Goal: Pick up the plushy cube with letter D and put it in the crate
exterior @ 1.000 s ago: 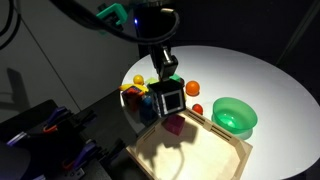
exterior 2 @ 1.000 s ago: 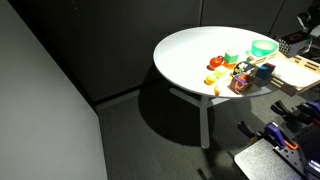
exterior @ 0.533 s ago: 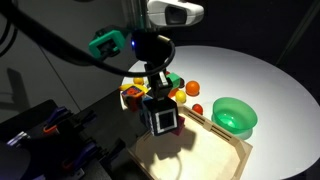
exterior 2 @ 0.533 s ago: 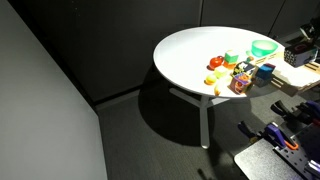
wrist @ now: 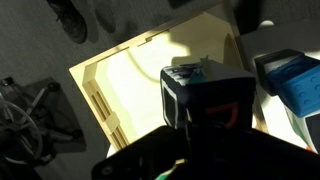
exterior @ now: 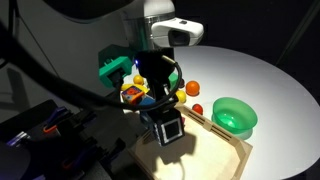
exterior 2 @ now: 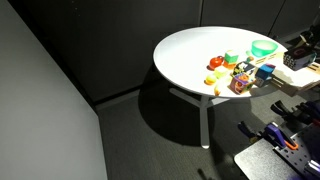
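The plushy cube with letter D [exterior: 171, 128] is a black soft cube with pale-edged faces. My gripper [exterior: 165, 116] is shut on it and holds it above the near part of the crate [exterior: 215, 155], a shallow light-wood tray. In the wrist view the cube [wrist: 205, 98] fills the middle, dark with a red mark on its face, and the crate's pale floor [wrist: 130, 85] lies below it. The gripper's fingers are lost in shadow under the cube. In an exterior view the crate [exterior 2: 298, 70] shows at the right edge.
A round green bowl [exterior: 235, 116] stands on the white round table [exterior: 250, 75] beside the crate. Small toys [exterior: 190, 90] and a blue cube [wrist: 295, 80] lie near the crate's edge. Dark equipment sits on the floor [exterior: 45, 135].
My gripper has carried the cube away from the toy cluster, toward the near side and lower, over the crate.
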`<state>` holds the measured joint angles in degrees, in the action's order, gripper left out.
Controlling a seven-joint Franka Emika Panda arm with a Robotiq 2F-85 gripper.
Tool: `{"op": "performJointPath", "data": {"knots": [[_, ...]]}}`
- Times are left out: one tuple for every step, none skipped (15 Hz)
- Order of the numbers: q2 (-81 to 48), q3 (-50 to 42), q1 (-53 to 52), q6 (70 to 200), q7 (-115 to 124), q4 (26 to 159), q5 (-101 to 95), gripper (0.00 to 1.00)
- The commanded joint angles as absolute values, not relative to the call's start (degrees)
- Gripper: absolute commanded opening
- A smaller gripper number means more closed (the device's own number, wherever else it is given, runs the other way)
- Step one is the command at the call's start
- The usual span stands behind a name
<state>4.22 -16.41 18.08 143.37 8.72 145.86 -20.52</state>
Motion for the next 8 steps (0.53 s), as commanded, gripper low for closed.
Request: {"op": "performJointPath", "data": {"knots": [[4.26, -16.87, 18.44, 144.65, 5.57, 146.46, -20.14, 0.33], [4.38, -16.88, 18.34, 144.31, 4.90, 146.51, -19.78, 0.42], [4.61, -16.80, 18.27, 144.08, 4.78, 146.55, -19.90, 0.49], [4.90, -16.58, 18.15, 143.39, 5.26, 146.41, -20.11, 0.58], [5.59, -16.22, 17.87, 142.83, 5.69, 146.41, -20.18, 0.64], [6.31, -15.73, 17.55, 142.35, 6.95, 146.31, -20.63, 0.73], [6.79, -15.28, 17.34, 141.99, 7.72, 146.16, -21.03, 0.81], [7.39, -14.70, 17.06, 141.54, 8.39, 145.97, -21.20, 0.88]]}}
